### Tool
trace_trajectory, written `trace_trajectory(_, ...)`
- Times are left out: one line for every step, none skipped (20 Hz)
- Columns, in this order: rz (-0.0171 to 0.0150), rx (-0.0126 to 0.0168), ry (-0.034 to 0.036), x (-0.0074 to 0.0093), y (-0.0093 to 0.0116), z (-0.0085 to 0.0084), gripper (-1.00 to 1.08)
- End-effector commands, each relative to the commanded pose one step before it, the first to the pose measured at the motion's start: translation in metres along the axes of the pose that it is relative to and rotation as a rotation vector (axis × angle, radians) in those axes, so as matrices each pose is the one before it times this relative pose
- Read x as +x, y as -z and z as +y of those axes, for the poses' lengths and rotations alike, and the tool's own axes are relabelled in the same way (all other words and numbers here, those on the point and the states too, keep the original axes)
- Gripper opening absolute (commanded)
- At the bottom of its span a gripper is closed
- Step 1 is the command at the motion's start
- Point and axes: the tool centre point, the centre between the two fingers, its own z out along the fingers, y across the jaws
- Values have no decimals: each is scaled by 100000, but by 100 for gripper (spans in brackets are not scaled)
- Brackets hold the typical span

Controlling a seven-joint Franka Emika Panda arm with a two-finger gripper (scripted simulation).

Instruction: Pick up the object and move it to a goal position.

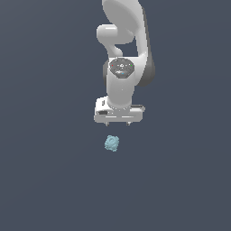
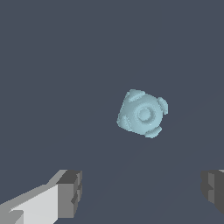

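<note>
While the gripper [image 1: 118, 122] is held above the dark surface [image 1: 45, 180], its fingers [image 2: 70, 192] are spread wide apart and nothing is gripped. The object [image 2: 142, 113] is seen lying on the surface, ahead of the fingertips, touched by neither.

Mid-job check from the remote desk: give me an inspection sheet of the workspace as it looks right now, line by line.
Surface: plain dark blue-grey ground, uniform, no marks seen.
Job's things: the object, small, pale blue-teal and knobbly, lies on the ground, not held; the wrist view shows it apart from both fingers. No goal marker seen.
Clutter: nothing seen.
Grippers: the gripper is open, with a wide gap between the fingers in the wrist view; in the exterior view the object sits below it, a little toward the exterior view's left.
Cables: nothing seen.
Surroundings: only the white arm; nothing else seen.
</note>
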Motion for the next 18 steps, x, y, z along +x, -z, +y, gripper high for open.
trace_trajectory(0, 0, 0, 0, 0, 1, 100)
trace_trajectory(113, -13, 104, 28, 29, -57, 100)
trace_trajectory(322, -32, 294, 83, 79, -160, 100)
trace_trajectory(532, -51, 488, 135, 133, -266, 100)
trace_trajectory(741, -67, 686, 186, 188, -372, 100)
trace_trajectory(947, -81, 891, 238, 242, -477, 100)
trace_trajectory(988, -80, 954, 246, 259, -502, 100)
trace_trajectory(776, -61, 781, 192, 210, -399, 100)
trace_trajectory(560, -45, 597, 137, 158, -292, 100)
trace_trajectory(339, -31, 401, 79, 104, -182, 100)
trace_trajectory(102, -15, 166, 21, 39, -59, 100)
trace_trajectory(-129, 9, -129, -34, -33, 65, 100)
trace_trajectory(-161, 32, -334, -25, -78, 103, 100)
trace_trajectory(-45, 47, -418, 22, -87, 70, 100)
trace_trajectory(9, 67, -574, 55, -115, 66, 100)
trace_trajectory(15, 91, -793, 77, -158, 92, 100)
trace_trajectory(-8, 115, -1036, 91, -209, 131, 100)
trace_trajectory(-31, 135, -1273, 105, -259, 169, 100)
